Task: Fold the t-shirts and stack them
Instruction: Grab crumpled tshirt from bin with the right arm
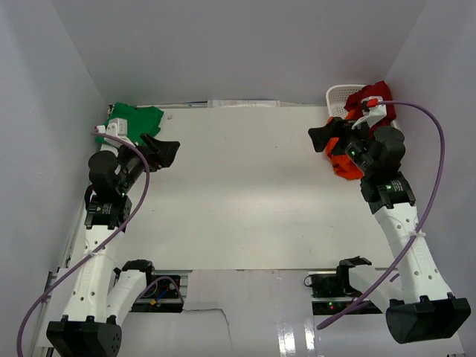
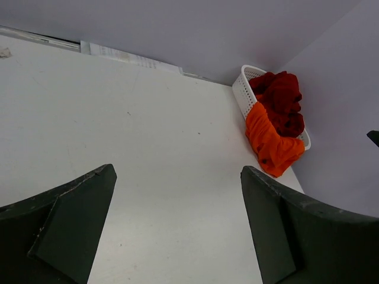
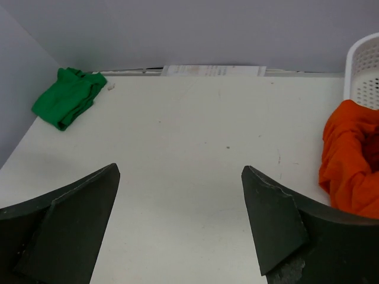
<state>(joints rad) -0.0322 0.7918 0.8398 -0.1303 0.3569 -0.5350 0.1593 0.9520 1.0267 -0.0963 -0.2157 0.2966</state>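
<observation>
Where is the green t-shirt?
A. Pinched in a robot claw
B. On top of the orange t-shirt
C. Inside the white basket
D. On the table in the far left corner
D: the green t-shirt lies bunched on the table in the far left corner, across from the white basket.

from above, the right arm (image 1: 394, 216) covers most of the orange t-shirt (image 1: 339, 165) and white basket (image 1: 341, 95), and the left arm (image 1: 100, 245) hides part of the green t-shirt (image 1: 137, 119). the right wrist view crops the basket.
</observation>
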